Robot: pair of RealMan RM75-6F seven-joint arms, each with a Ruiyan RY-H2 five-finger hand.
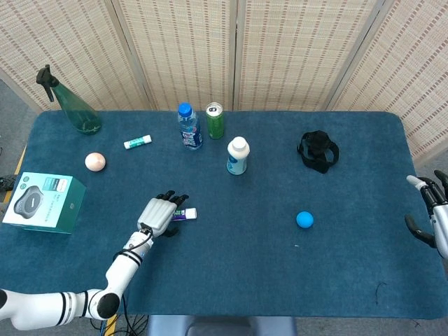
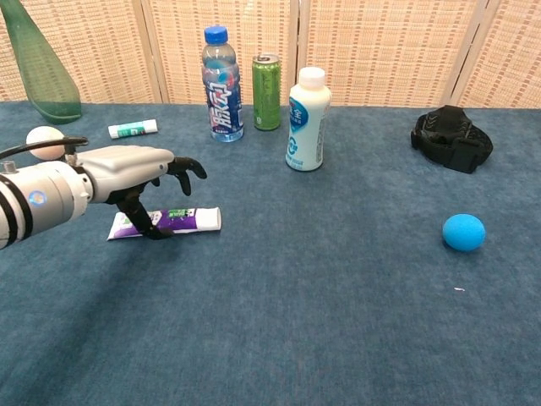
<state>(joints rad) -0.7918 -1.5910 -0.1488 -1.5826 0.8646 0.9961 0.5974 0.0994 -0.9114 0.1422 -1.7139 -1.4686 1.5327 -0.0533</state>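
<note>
My left hand hovers low over the left end of a purple-and-white tube lying flat on the blue table cloth. Its fingers are spread and arched above the tube. In the chest view the thumb reaches down to the cloth by the tube's left part; the hand grips nothing. My right hand shows only in the head view, at the table's far right edge, fingers apart and holding nothing. A blue ball is the thing nearest to it.
At the back stand a green spray bottle, a blue-capped water bottle, a green can and a white bottle. A small white tube, a pale ball, a teal box and a black strap bundle lie around.
</note>
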